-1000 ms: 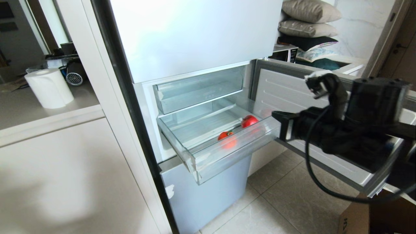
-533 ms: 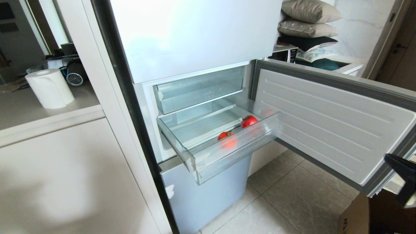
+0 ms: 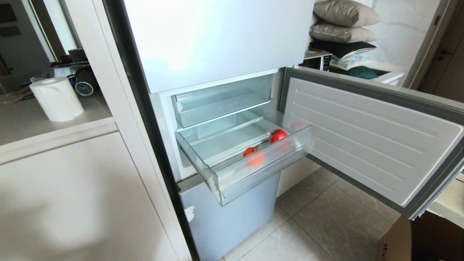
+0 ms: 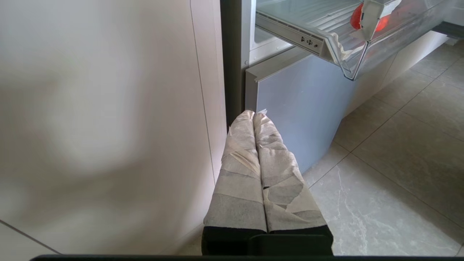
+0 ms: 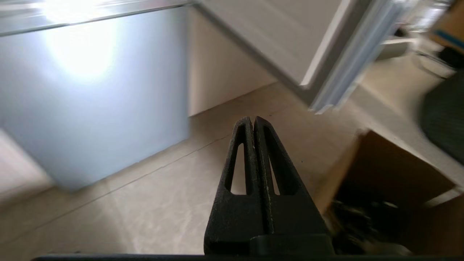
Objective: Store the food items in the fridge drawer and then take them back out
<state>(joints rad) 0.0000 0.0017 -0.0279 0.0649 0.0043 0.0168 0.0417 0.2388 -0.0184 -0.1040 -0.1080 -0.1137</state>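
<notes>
Clear plastic ribbed-floor fridge drawer (image 3: 232, 170), pulled out, long axis running left to right: holds glossy red round fruit (image 3: 278, 135) at far right and orange-red round fruit (image 3: 253, 156) near the front wall, apart. Open white fridge door (image 3: 369, 134) to its right; tiled floor (image 3: 319, 224) below. Tape-wrapped left gripper (image 4: 256, 115) and black right gripper (image 5: 252, 119) both low, fingers pressed together, empty.

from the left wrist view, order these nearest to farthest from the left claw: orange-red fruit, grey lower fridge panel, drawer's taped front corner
1. Grey lower fridge panel: just ahead of the shut left claw, low by the floor.
2. Drawer's taped front corner: higher, jutting out over the panel.
3. Orange-red fruit: farthest, inside the open fridge drawer, behind its clear front.
</notes>
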